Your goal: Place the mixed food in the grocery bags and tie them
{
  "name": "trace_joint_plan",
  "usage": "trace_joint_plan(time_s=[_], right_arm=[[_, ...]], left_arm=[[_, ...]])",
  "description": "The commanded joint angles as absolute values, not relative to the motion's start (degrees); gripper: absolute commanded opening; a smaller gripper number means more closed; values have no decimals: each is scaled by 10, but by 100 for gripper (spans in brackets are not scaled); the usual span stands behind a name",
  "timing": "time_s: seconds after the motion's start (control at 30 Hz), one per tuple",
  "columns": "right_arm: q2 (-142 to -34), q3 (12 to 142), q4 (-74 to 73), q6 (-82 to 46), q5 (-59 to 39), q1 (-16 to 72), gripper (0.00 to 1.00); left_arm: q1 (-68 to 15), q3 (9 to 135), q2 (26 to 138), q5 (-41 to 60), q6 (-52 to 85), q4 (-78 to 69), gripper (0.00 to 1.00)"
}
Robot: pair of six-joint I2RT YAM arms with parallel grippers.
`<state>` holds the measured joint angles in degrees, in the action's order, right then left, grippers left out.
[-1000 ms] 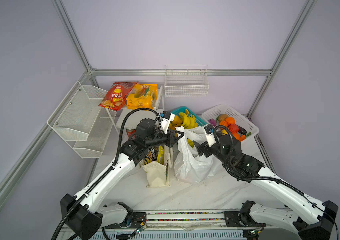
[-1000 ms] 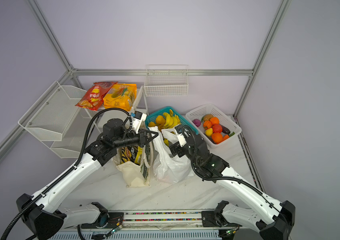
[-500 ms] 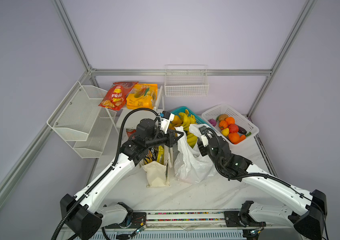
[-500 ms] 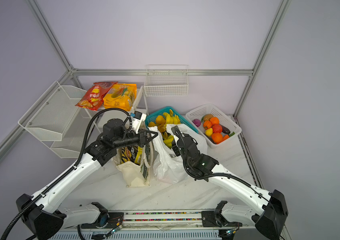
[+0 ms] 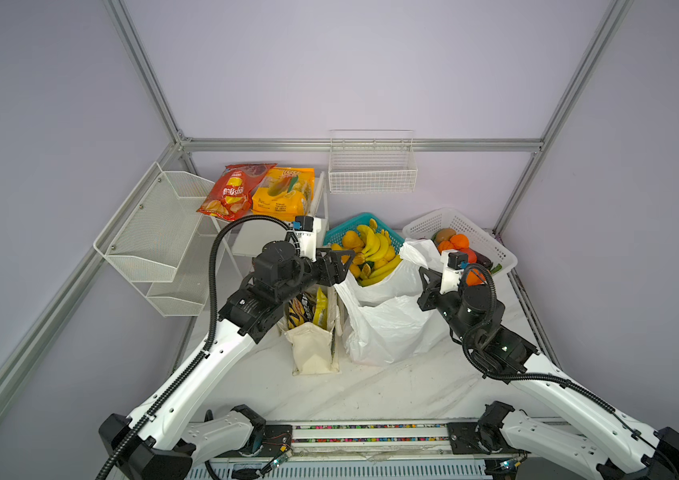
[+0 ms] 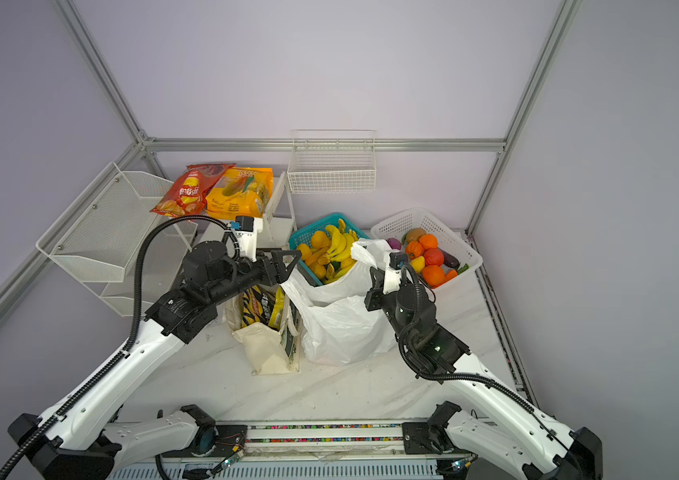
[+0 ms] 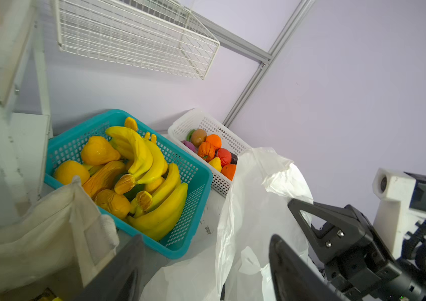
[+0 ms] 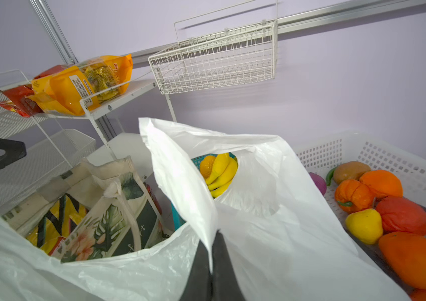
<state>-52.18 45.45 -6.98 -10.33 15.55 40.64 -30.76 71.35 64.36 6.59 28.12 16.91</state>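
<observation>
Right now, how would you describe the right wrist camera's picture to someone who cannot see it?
The right gripper is shut on a flap of the white plastic bag. Beside it stand the canvas tote, holding a black-and-yellow chip bag, and a white basket of toy fruit; bananas show beyond the bag.

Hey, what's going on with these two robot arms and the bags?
The right gripper is shut on a top flap of the white plastic bag. The left gripper hangs open near the top of the canvas tote, gripping nothing. The tote already holds the black chip bag and a yellow snack packet; the bananas lie in the teal basket behind.
</observation>
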Motion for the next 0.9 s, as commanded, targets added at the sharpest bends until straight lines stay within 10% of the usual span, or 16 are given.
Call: trace_joint_plan(time_s=[0.0,0.87], right_arm=[[-506,442,-121,-174,126,405,1],[-493,418,-133,-207,94,403,1]], left_arm=[[-311,740,603,-18,230,110,79],[-356,1074,960,432,35,244,84]])
